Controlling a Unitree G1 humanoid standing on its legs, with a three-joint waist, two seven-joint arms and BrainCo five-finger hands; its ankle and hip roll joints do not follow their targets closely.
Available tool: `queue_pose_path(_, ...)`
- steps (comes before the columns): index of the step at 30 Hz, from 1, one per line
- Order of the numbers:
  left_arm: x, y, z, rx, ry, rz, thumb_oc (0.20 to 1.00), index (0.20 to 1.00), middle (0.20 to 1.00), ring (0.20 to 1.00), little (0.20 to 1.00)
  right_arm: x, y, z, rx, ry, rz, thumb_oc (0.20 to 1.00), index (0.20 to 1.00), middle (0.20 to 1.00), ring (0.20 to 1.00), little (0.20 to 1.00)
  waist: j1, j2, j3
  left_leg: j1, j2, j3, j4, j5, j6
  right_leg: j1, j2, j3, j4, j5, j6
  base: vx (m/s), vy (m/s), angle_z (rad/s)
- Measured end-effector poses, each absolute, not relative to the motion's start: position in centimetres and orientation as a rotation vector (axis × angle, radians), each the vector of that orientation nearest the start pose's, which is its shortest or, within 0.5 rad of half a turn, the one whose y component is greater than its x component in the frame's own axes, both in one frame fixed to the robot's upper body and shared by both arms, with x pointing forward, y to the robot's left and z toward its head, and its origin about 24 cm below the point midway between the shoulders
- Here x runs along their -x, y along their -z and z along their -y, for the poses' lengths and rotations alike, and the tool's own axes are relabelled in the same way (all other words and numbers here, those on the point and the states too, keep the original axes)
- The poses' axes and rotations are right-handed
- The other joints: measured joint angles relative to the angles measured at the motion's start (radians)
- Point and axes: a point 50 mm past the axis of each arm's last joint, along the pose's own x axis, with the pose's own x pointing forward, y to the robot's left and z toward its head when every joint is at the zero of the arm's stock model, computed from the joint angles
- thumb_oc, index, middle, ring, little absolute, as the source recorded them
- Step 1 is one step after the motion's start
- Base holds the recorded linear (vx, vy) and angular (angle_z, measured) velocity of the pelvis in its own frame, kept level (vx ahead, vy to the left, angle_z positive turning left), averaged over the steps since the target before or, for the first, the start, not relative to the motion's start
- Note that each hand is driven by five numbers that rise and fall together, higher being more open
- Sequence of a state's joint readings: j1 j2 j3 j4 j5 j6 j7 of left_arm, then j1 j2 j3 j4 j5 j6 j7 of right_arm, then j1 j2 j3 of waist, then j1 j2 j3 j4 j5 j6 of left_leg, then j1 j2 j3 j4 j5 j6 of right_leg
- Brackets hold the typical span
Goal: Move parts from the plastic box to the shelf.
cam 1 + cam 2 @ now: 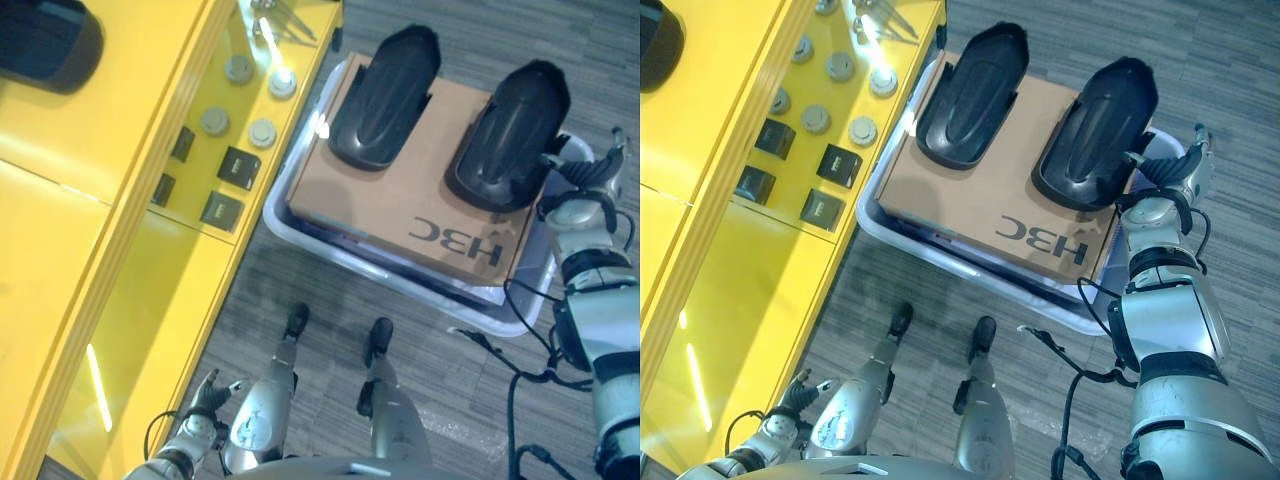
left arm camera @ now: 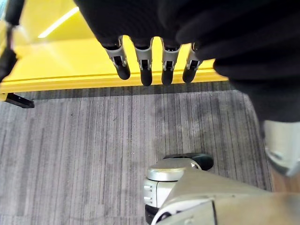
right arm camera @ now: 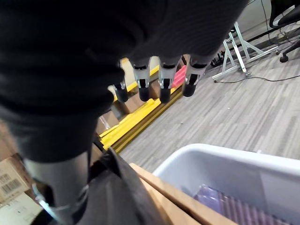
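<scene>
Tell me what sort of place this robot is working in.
Probably a workshop or factory parts area. A yellow shelf holds small round and black square parts, a plastic box on the grey floor carries a cardboard sheet with two black moulded covers.

Black parts (image 1: 385, 95) on brown cardboard (image 1: 420, 190), yellow shelf (image 1: 130, 250), grey-striped floor (image 2: 93, 154).

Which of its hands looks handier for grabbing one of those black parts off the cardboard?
Probably the right hand: it hovers open beside the nearer black part lying on the cardboard. The left hand hangs low by the yellow shelf, away from the box.
</scene>
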State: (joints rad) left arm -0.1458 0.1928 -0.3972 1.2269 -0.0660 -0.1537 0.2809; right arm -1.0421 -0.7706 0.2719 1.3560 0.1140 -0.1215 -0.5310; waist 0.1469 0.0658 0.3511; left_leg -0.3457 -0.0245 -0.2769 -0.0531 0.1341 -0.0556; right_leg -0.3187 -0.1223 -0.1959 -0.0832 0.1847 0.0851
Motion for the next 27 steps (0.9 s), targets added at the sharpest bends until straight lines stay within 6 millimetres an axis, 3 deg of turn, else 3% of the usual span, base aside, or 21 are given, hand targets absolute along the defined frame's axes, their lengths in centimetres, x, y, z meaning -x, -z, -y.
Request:
queue_pose_path(5,-17.8,13.4,-19.2,-0.466,-0.041,-0.826,1.0,1.0,1.0,1.0,1.0,-34.6,-16.4,37.6,0.655,0.871,-0.175,1.0,1.0,1.0,1.0,1.0,0.014,0.001,0.022,-0.01,-0.002,-0.02,0.001,0.006,-0.003,-0.002,-0.001,-0.013,0.0,0.0,0.0,-0.02,0.002,0.08)
queue_pose_path(6,-17.8,13.4,-19.1,-0.462,-0.041,-0.824,1.0,1.0,1.0,1.0,1.0,-34.7,-15.9,37.4,0.652,0.856,-0.196,0.655,0.655,0.655,0.655,0.655,0.013,0.001,0.022,-0.017,-0.001,-0.023,0.001,0.007,-0.004,-0.008,-0.004,-0.015,0.0,0.0,0.0,-0.01,0.005,0.07)
queue_pose_path(7,-17.8,13.4,-19.1,-0.455,-0.044,-0.826,1.0,1.0,1.0,1.0,1.0,-35.0,-15.9,37.0,0.638,0.844,-0.199,0.2,0.2,0.2,0.2,0.2,0.015,0.002,0.022,-0.024,-0.002,-0.024,0.001,0.01,-0.005,-0.014,-0.003,-0.015,0.0,0.001,-0.001,0.0,0.0,0.0)
queue_pose_path(10,-17.9,13.4,-19.3,-0.445,-0.056,-0.831,1.0,1.0,1.0,1.0,1.0,-35.8,-15.8,35.9,0.611,0.795,-0.191,0.2,0.2,0.2,0.2,0.2,0.008,0.0,0.023,-0.03,0.0,-0.023,0.001,0.014,-0.006,-0.023,-0.001,-0.01,-0.001,0.006,-0.001,-0.01,-0.005,-0.03)
queue_pose_path(16,-17.9,13.4,-19.4,-0.442,-0.061,-0.831,1.0,1.0,1.0,1.0,1.0,-35.9,-15.7,35.7,0.57,0.797,-0.187,0.2,0.2,0.2,0.2,0.2,0.007,0.001,0.023,-0.032,0.001,-0.023,0.002,0.02,-0.011,-0.025,-0.001,-0.008,0.0,0.008,-0.005,0.0,0.001,-0.01)
queue_pose_path(21,-18.0,13.3,-19.6,-0.444,-0.063,-0.83,1.0,1.0,1.0,1.0,1.0,-35.6,-14.2,35.7,0.519,0.763,-0.222,0.2,0.2,0.2,0.2,0.2,0.004,0.001,0.022,-0.001,0.001,-0.023,0.003,0.022,-0.011,0.006,-0.001,-0.008,0.0,0.011,-0.006,0.0,0.0,0.0)
queue_pose_path(25,-18.2,13.0,-19.9,-0.448,-0.062,-0.812,1.0,1.0,1.0,1.0,1.0,-35.0,-11.7,35.3,0.465,0.726,-0.267,0.2,0.2,0.2,0.2,0.2,-0.009,0.0,0.018,0.042,0.001,-0.022,0.001,0.021,-0.01,0.05,-0.003,-0.01,0.0,0.01,-0.006,0.0,0.0,0.0)
queue_pose_path(27,-19.5,11.9,-19.5,-0.425,-0.05,-0.725,1.0,1.0,1.0,1.0,1.0,-34.6,-11.3,35.5,0.435,0.725,-0.248,0.2,0.2,0.2,0.2,0.2,-0.011,0.002,0.015,0.061,0.0,-0.013,0.001,0.02,-0.01,0.069,-0.003,-0.009,0.0,0.009,-0.005,0.0,0.0,0.0)
